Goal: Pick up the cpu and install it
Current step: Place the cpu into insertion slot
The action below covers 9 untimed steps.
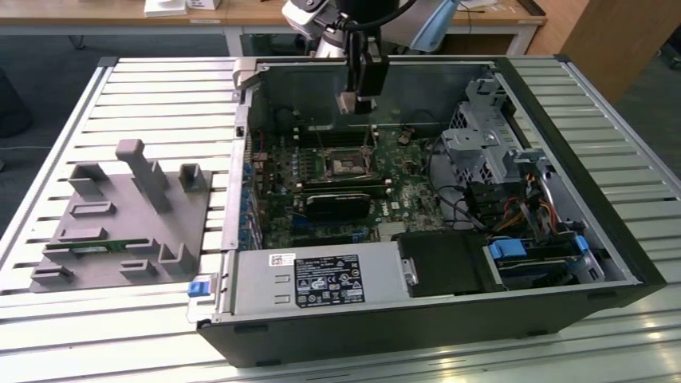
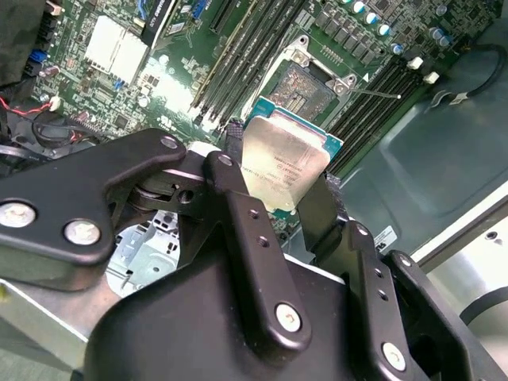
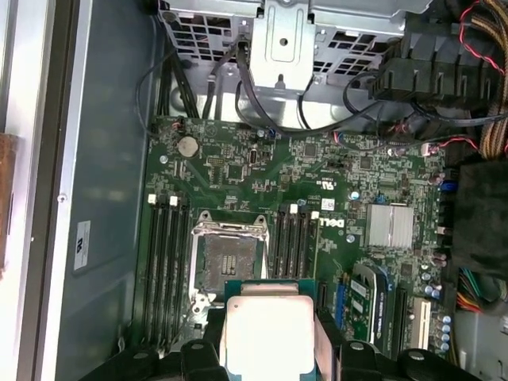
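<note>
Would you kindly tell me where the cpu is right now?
In both wrist views the cpu is clamped in the gripper, hovering above the motherboard near its empty socket.

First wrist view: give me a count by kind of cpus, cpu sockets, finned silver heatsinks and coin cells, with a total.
cpu, gripped between the jaws: 1
cpu socket: 1
finned silver heatsink: 1
coin cell: 1
Total: 4

The power supply label [image 1: 328, 281] carries print that cannot be read.
</note>
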Tool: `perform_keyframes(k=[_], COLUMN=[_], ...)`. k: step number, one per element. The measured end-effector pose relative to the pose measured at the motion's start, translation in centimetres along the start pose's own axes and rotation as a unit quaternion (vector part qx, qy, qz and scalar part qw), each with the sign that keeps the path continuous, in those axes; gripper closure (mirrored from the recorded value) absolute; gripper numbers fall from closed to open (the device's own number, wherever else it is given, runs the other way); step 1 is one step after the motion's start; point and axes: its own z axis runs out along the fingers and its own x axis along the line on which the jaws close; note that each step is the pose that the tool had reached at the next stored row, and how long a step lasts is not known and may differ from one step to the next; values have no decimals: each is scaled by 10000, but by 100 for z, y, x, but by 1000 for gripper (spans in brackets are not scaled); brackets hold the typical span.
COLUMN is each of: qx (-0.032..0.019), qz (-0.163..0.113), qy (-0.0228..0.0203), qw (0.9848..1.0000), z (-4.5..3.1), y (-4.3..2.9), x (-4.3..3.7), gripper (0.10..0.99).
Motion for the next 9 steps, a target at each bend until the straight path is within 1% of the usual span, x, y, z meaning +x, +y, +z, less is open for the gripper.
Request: perform_keyframes(k=[9], qx=[0], qz=[0], qy=[-3], qw=[10000], z=[79], y=[-1], x=[1], gripper=[561])
